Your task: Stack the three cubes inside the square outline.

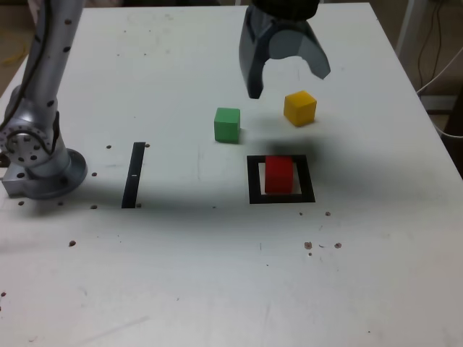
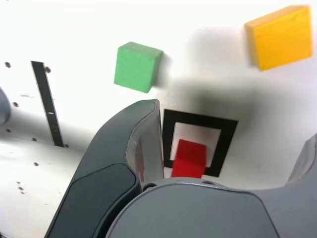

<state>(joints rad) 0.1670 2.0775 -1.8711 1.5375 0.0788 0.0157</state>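
Matte and plain-faced, the red cube (image 1: 278,175) sits inside the black square (image 1: 256,196); in the exterior view, the green cube (image 1: 227,125) lies just left of centre, the yellow (image 1: 300,108) a little right of it. The fingers (image 1: 255,72) are released.

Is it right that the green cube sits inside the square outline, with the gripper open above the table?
No, the cube inside the outline is the red one, as the exterior view shows. The gripper is indeed open above the table.
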